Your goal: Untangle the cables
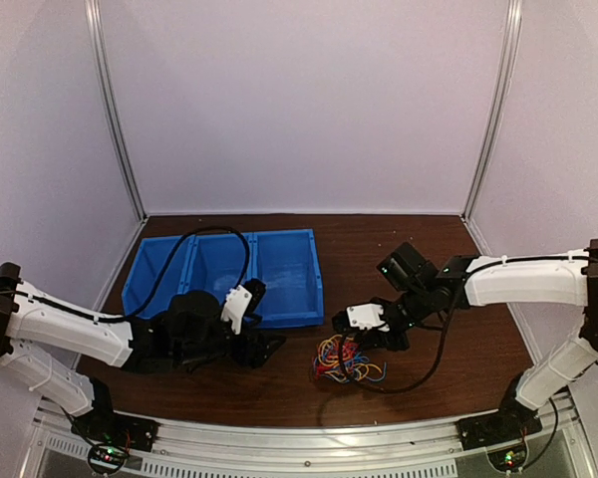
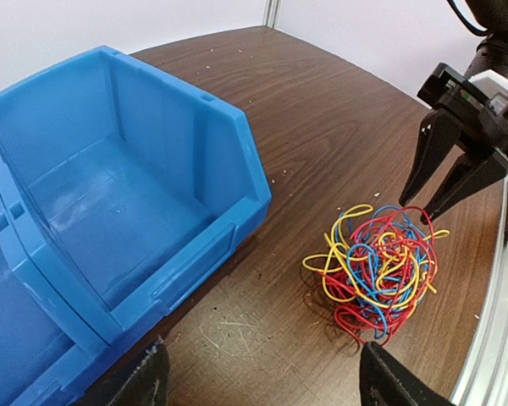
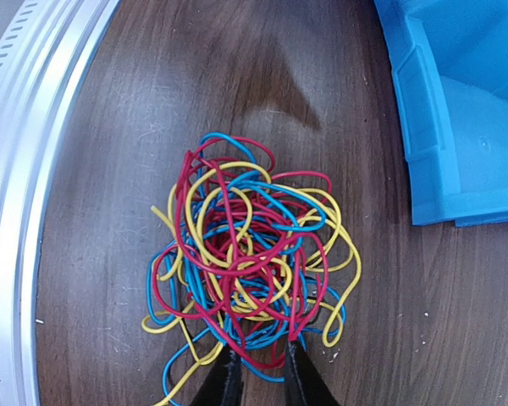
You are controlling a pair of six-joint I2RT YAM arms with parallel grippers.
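The cables are one fist-sized knot of red, light blue and yellow wires [image 1: 347, 360] lying on the brown table; the knot also shows in the left wrist view [image 2: 379, 269] and the right wrist view [image 3: 247, 254]. My right gripper [image 3: 262, 364] is at the knot's edge, its two black fingers slightly apart with a few strands between the tips. It shows from the left wrist too [image 2: 421, 207] and from above [image 1: 364, 344]. My left gripper [image 2: 267, 385] is wide open and empty, low over the table to the left of the knot [image 1: 269, 349].
A row of blue bins [image 1: 279, 274] stands behind my left gripper; the nearest bin's wall [image 2: 237, 135] is close to its left finger, and its corner shows from the right wrist [image 3: 457, 127]. An aluminium rail [image 1: 309, 443] runs along the table's near edge.
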